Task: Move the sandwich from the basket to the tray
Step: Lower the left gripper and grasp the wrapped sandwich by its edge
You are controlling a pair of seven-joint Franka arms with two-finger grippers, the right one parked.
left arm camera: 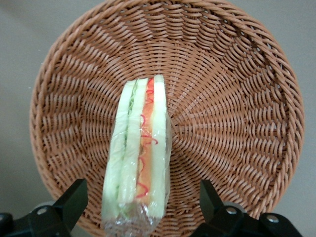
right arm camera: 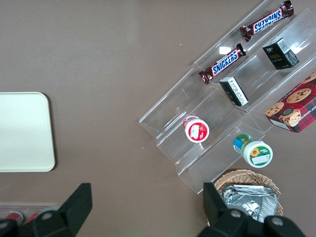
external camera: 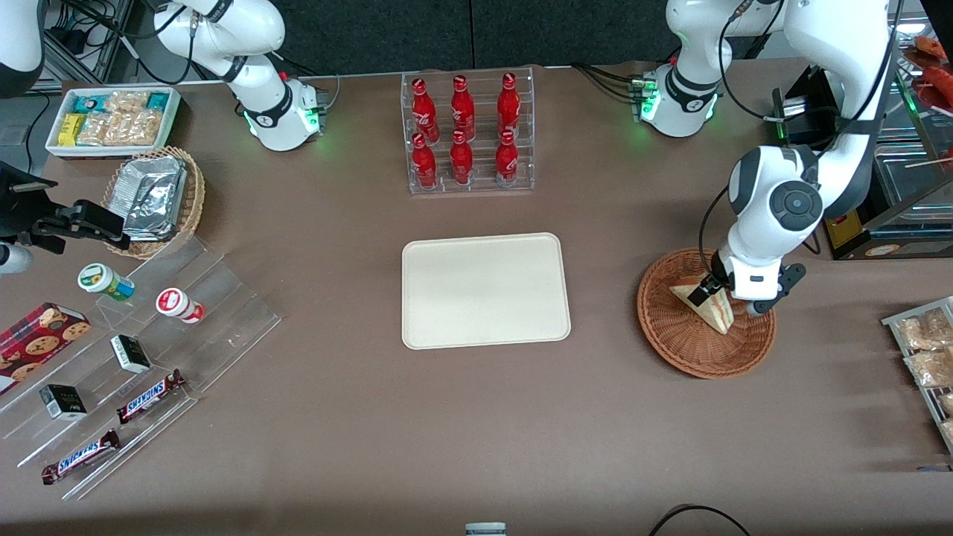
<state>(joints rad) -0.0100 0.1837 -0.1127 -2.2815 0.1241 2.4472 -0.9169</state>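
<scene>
Gripper [left arm camera: 140, 207] spread wide, fingers [left arm camera: 74, 197] either side of the sandwich [left arm camera: 140, 158], not yet gripping. Sandwich on edge inside the basket [left arm camera: 237, 98]. Grasp, lift and carry all left. Tray [external camera: 485, 290] bare, well apart, mid-table.

The one brand plainly readable is "SNICKERS", white-backed blue letters on two brown candy bars [external camera: 151, 395] [external camera: 80, 456] lying on the clear stepped display stand [external camera: 223, 313] toward the parked arm's end of the table (the same two bars [right arm camera: 266, 19] [right arm camera: 222, 62] turn up in the right wrist view). The red bottles [external camera: 461, 112] in the clear rack carry white script too small to make out. The gripper [external camera: 718, 292], down at the sandwich [external camera: 707, 307] in the basket [external camera: 692, 350], bears no readable marking.
</scene>
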